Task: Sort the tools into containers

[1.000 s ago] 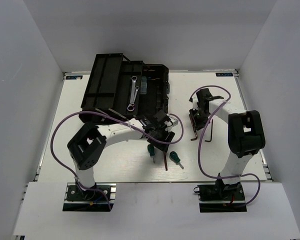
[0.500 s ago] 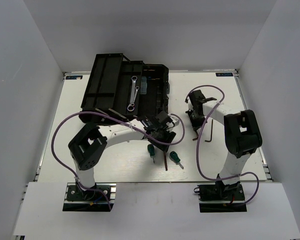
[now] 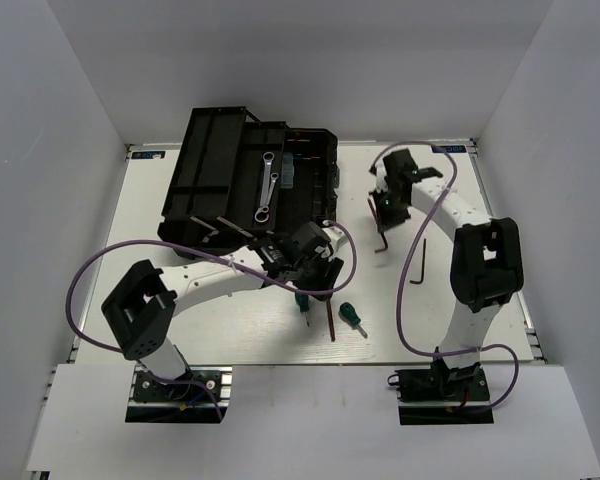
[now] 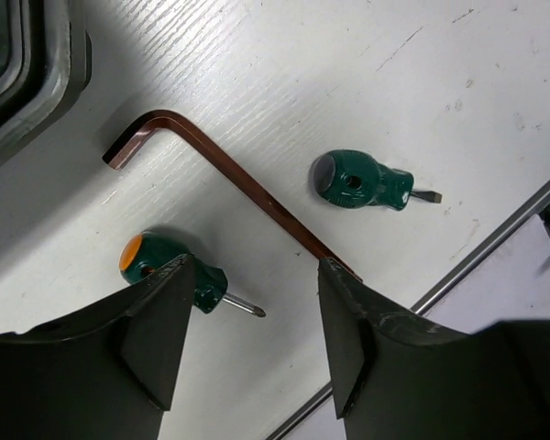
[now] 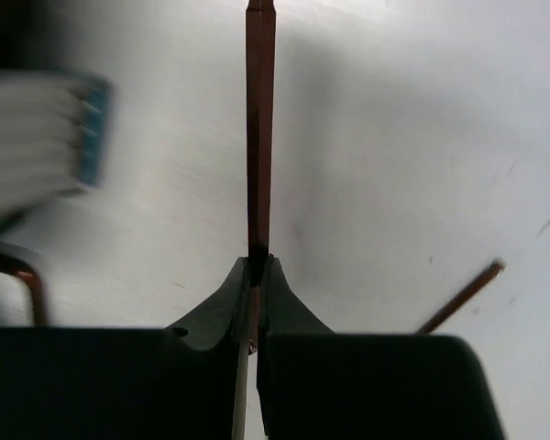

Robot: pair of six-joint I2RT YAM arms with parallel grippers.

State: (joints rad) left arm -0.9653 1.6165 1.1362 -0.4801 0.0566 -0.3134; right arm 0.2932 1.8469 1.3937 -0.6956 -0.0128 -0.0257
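Observation:
The black toolbox (image 3: pixel 242 180) stands open at the back left with two silver wrenches (image 3: pixel 267 185) lying in it. My right gripper (image 3: pixel 384 207) (image 5: pixel 258 261) is shut on a thin brown hex key (image 3: pixel 380 238) (image 5: pixel 260 128), held off the table just right of the toolbox. A second hex key (image 3: pixel 420 262) (image 5: pixel 462 295) lies on the table to the right. My left gripper (image 3: pixel 316 266) (image 4: pixel 253 268) hangs open above a third hex key (image 4: pixel 227 188) (image 3: pixel 332 320) and two green screwdrivers (image 4: pixel 163 266) (image 4: pixel 359 180), touching none of them.
A corner of the toolbox (image 4: pixel 27 64) sits close to the left gripper's upper left. The table's metal front edge (image 4: pixel 495 247) runs just beyond the screwdrivers. Purple cables (image 3: pixel 90 275) loop from both arms. White walls enclose the table.
My right gripper has shut on one hex key and carried it back and left, toward the toolbox. The left arm's elbow has swung left, its gripper still open over the screwdrivers.

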